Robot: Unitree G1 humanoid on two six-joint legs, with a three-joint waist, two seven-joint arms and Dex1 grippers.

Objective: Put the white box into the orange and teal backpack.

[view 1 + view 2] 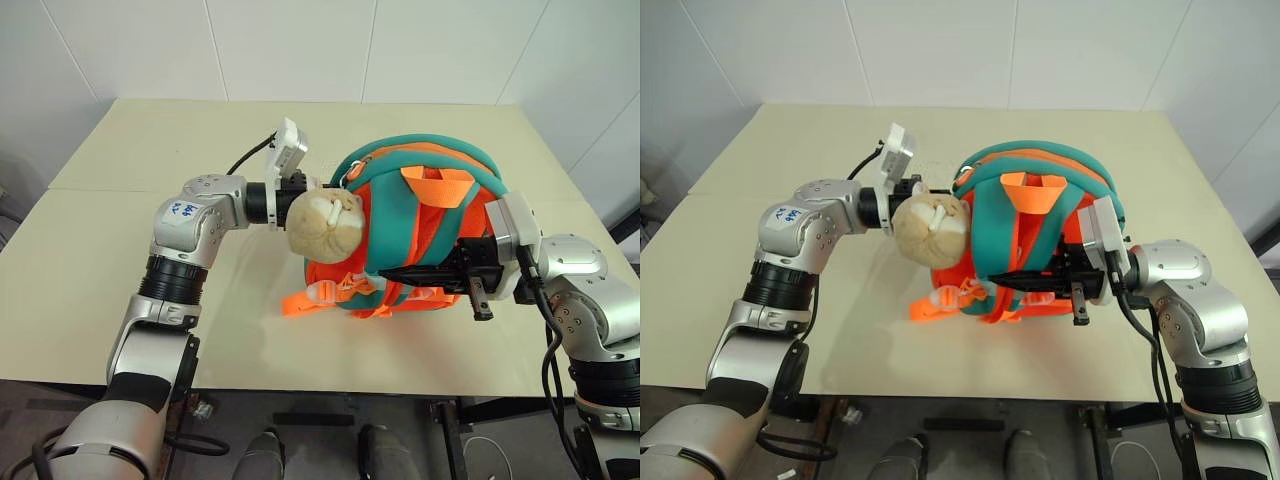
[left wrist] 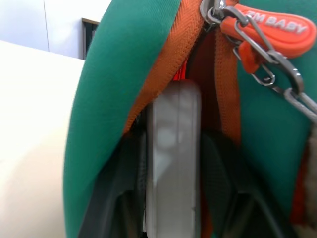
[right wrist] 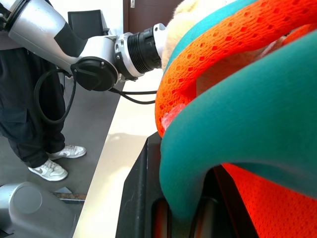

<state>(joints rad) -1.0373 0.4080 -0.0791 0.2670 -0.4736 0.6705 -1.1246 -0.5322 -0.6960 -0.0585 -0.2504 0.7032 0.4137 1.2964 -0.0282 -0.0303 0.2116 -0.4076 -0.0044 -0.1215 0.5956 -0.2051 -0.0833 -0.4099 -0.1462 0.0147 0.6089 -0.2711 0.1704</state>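
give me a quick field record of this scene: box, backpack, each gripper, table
white box: edge-on between the left jaws, partly inside the backpack's zip opening
orange and teal backpack: on the table, plush animal head toward the left arm
left gripper: at the bag's opening, jaws either side of the box
right gripper: shut on a teal strap
table: cream top
task state: box not fully in

The robot's arms are shiny silver with black rings and black cables. The left arm (image 1: 190, 225) has a small blue-written label.
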